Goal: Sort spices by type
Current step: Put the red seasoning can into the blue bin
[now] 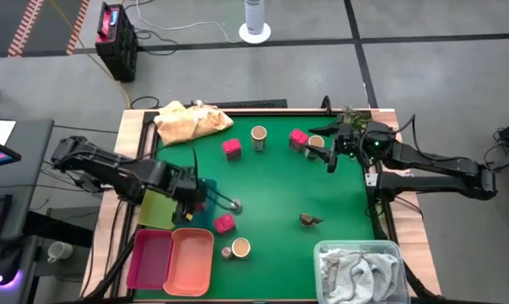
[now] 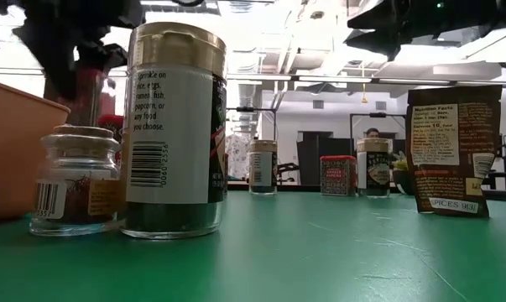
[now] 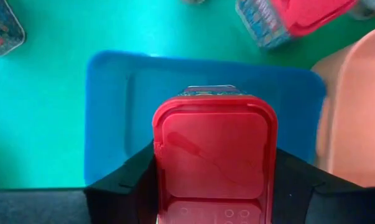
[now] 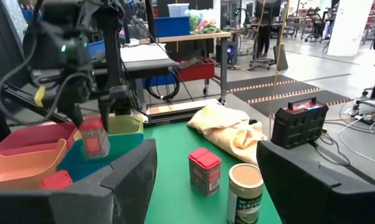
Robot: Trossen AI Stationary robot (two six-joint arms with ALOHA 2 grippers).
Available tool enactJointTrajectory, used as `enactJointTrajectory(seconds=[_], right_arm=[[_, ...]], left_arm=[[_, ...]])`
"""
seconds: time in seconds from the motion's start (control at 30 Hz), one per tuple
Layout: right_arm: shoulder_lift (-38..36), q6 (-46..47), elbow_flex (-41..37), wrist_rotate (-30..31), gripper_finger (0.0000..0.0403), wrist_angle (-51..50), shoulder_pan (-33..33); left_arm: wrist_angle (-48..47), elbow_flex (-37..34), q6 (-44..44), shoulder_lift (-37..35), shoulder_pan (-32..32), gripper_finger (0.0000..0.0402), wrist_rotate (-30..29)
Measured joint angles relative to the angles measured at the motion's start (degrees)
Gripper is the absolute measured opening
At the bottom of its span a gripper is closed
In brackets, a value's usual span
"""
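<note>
Holding a red-lidded spice tin [image 3: 214, 155] over the blue tray [image 3: 112, 112], lower left: left gripper [image 1: 195, 196]. Right gripper [image 1: 331, 157], upper right: jaws wide, empty.

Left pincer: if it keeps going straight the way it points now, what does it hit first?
Probably the blue tray. The left pincer, shut on a red-lidded spice tin, points down at it in the left wrist view; the tin's base would likely touch first. Depth is unclear.

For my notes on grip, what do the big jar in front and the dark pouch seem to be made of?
The big jar looks like clear glass or hard plastic: a glossy wall under a paper label, and a dull tan lid, probably plastic. The dark pouch looks like thin printed film or foil: it stands slightly creased, with a matt sheen.
</note>
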Motion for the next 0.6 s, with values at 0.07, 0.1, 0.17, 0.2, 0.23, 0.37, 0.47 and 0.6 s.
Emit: enactJointTrajectory(seconds=[0.07,0.1,0.17,0.2,0.23,0.37,0.47,0.6], right_arm=[[0.0,0.18,0.0,0.01,0.0303,-0.02,0.01],[0.0,0.18,0.0,0.02,0.0303,-0.02,0.02],[0.0,0.52,0.0,0.0,0.0303,-0.02,0.02],[0.0,0.62,0.0,0.02,0.0303,-0.02,0.02],[0.0,0.62,0.0,0.0,0.0303,-0.03,0.02],[0.0,0.62,0.0,0.0,0.0303,-0.02,0.02],[0.0,0.62,0.0,-0.01,0.0303,-0.02,0.02],[0.0,0.62,0.0,0.01,0.0303,-0.04,0.02]], left_arm=[[1.33,-0.98,-1.9,0.0,-1.64,0.021,-0.34],[1.74,-1.2,-3.02,-0.02,-2.43,0.0212,-0.28],[1.87,-1.52,-4.86,-0.02,-3.92,0.0213,-0.31],[1.85,-1.65,-5.6,-0.02,-4.54,0.0214,-0.26],[1.8,-1.73,-6.4,-0.02,-5.1,0.0214,-0.27],[1.88,-2.93,-9.63,-0.04,-7.06,0.0216,0.07],[2.54,-5.22,-10.5,0.15,-8.13,0.0216,0.34],[4.11,-7.83,-11.48,0.22,-8.5,0.0218,-1.06]])
